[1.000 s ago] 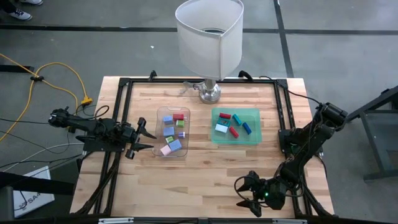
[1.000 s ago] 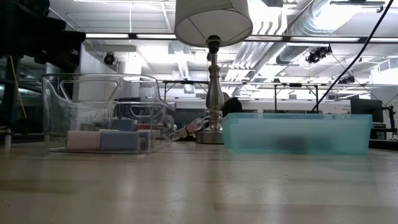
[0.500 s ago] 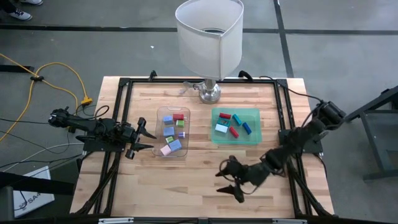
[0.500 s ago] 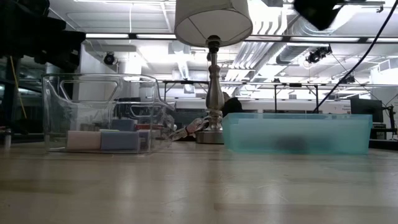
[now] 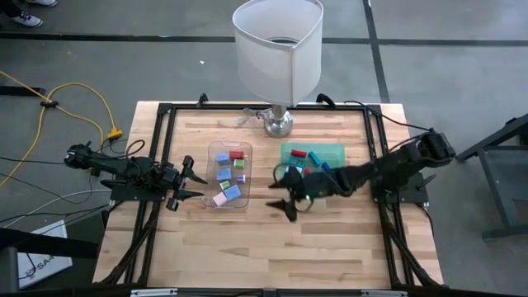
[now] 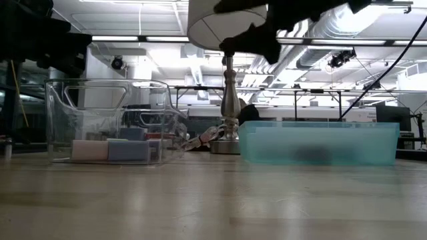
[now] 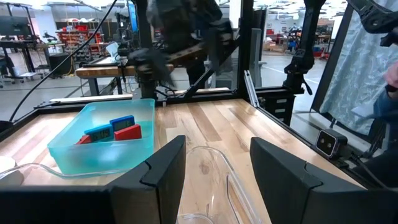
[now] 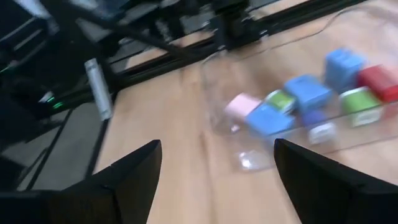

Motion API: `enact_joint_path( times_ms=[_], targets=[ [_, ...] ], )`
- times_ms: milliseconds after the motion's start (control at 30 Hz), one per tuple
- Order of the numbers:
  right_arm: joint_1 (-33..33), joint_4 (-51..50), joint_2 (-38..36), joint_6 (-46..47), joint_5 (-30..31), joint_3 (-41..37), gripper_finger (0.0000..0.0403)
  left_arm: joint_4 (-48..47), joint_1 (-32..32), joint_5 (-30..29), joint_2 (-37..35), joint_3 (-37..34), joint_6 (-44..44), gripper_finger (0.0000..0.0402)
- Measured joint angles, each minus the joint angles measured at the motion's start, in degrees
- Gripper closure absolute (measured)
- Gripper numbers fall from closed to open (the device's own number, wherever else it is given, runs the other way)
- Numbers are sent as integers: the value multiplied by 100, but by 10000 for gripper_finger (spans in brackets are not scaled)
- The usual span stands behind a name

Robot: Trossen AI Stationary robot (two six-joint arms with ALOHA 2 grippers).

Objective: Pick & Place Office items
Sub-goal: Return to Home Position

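The right gripper (image 5: 281,194) hangs empty above the middle of the worktop, its fingers spread wide, between the clear tray (image 5: 247,198) and the green tray (image 5: 337,153); its arm reaches in across the green tray from the right edge. The office items (image 5: 224,174) lie partly in the clear tray (blue, red, green and pink blocks) and partly in the green one. The left gripper (image 5: 196,184) waits at the left edge, fingers apart. A lamp (image 5: 277,45) stands at the far edge.
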Motion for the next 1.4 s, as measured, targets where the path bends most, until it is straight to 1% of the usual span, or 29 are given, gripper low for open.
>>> enact_joint_path(
  times_ms=[200,333,433,533,600,667,833,1000,1067,1133,1200,1333,1400],
  targets=[
    [-752,144,-1,-607,-198,0,105,0,0,0,0,1,0,229],
    [-1225,312,-2,-1044,-522,0,105,0,0,0,0,0,0,229],
    [-1554,488,0,-1298,-1209,0,105,0,0,0,0,0,0,229],
    [-1884,795,-1,-1532,-2197,0,105,0,0,0,0,1,-2,229],
    [-2095,979,-2,-1614,-2729,0,105,1,0,0,0,0,-1,229],
    [-2313,1011,-2,-1641,-3021,0,105,0,1,0,0,0,-1,229],
    [-2892,810,-2,-1641,-3460,0,105,1,0,0,0,0,-1,229],
    [-3391,508,-2,-1694,-4191,0,105,0,1,0,0,-1,0,229],
    [-3518,306,-85,-1706,-4239,-4,105,0,0,0,0,1,0,229],
    [-3595,89,-254,-1744,-4037,-60,105,0,0,0,0,1,-1,229],
    [-3601,-29,-570,-1834,-3628,-222,105,4,0,0,0,-1,0,229],
    [-3541,-132,-1388,-1985,-2674,-776,105,29,0,-2,0,0,0,229],
    [-3475,-175,-1793,-1989,-2295,-1084,105,32,0,-3,0,-1,0,229]
  ],
)
